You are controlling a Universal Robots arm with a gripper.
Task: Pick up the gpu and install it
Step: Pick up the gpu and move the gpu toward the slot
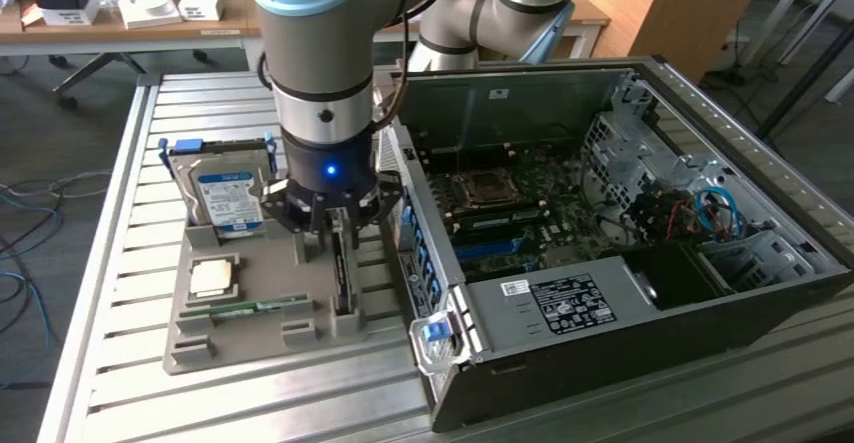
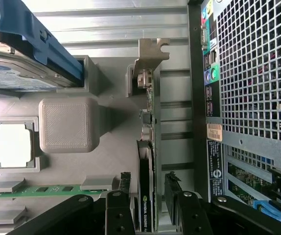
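The gpu [image 1: 344,293] stands on edge in a slot of the grey holder tray [image 1: 254,338], beside the open computer case [image 1: 627,233]. Seen edge-on in the wrist view, the gpu [image 2: 149,122] is a thin card with a metal bracket at its far end. My gripper [image 1: 331,246] hangs straight down over the card. Its jaws are open, and the black fingers [image 2: 118,215] stand one on each side of the card's near end with a small gap to it. The gripper [image 2: 148,213] holds nothing.
On the same tray sit a silver hard drive [image 1: 227,195] with a blue label, a square processor [image 1: 214,278] and a green memory stick [image 1: 247,310]. The case's rear panel [image 2: 248,73] is close beside the card. The motherboard [image 1: 501,208] lies exposed inside the case.
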